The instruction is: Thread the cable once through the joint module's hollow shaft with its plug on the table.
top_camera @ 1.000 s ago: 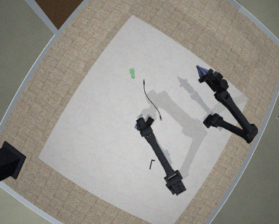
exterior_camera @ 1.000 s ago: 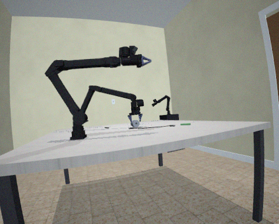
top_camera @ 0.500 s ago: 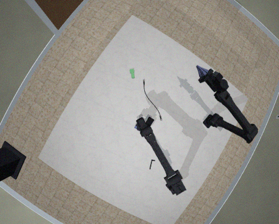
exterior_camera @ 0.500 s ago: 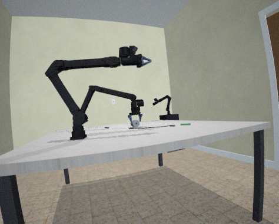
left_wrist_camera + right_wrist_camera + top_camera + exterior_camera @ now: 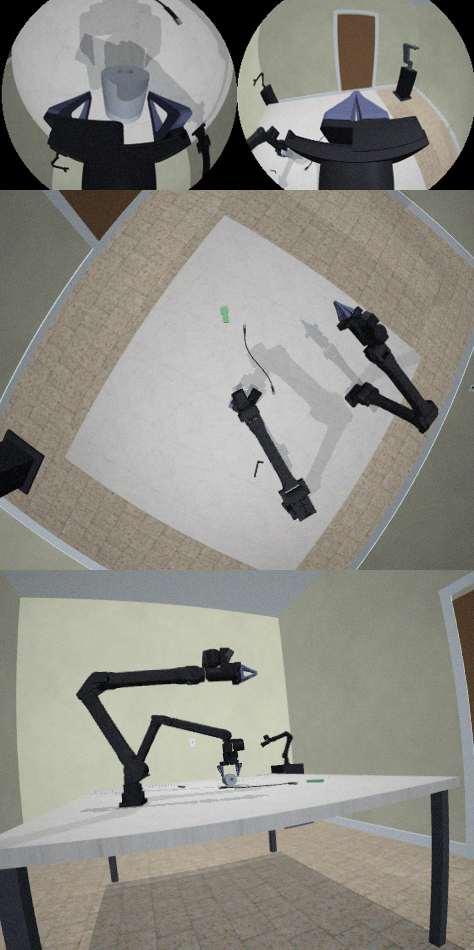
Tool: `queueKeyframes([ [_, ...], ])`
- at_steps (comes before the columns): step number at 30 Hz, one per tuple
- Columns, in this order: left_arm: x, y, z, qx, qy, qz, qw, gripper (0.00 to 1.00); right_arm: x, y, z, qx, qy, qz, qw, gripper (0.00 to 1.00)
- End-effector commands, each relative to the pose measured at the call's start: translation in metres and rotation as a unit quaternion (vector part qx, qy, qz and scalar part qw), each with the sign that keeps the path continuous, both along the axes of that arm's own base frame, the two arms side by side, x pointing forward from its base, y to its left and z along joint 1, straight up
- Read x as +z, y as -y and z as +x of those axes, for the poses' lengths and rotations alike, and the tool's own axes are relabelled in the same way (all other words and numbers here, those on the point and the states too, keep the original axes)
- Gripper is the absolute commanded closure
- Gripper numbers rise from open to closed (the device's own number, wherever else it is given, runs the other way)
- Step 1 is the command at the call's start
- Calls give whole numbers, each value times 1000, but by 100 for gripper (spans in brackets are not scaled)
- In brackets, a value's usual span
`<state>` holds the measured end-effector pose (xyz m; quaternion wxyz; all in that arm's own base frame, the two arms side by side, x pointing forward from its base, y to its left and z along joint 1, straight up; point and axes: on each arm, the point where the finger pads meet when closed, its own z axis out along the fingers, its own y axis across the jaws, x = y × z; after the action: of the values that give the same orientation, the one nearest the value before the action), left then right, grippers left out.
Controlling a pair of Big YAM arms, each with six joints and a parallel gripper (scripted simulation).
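Observation:
The joint module (image 5: pixel 124 94), a pale grey-blue cylinder, lies on its side on the white table; it also shows in the side view (image 5: pixel 230 779). My left gripper (image 5: pixel 119 94) is open and straddles it, one finger on each side with a gap to each. From above, the left gripper (image 5: pixel 246 396) hides the module. The thin black cable (image 5: pixel 257 360) lies curved on the table beyond the gripper, outside the module. One end of the cable (image 5: pixel 179 21) lies close to the gripper. My right gripper (image 5: pixel 342 310) (image 5: pixel 248 674) is shut and empty, raised high above the table.
A small green block (image 5: pixel 225 314) lies beyond the cable's far end. A small black L-shaped tool (image 5: pixel 257 468) lies beside the left arm. A black stand (image 5: pixel 286 756) is at the table's far edge.

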<state>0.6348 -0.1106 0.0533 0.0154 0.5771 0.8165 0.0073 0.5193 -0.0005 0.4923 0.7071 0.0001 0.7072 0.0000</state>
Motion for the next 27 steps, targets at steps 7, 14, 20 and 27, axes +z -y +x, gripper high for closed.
queueKeyframes([
  [7,15,7,8,1,16,-5,1000,4,39,-6,-3,4,28,-7,1000,100],
  [14,71,9,18,1,45,-10,999,4,39,-6,-3,4,28,-7,1000,100],
  [20,84,9,17,1,44,-9,999,4,39,-6,-3,4,28,-7,1000,100],
  [27,109,8,15,1,45,-10,999,4,39,-6,-3,4,28,-7,1000,100],
])
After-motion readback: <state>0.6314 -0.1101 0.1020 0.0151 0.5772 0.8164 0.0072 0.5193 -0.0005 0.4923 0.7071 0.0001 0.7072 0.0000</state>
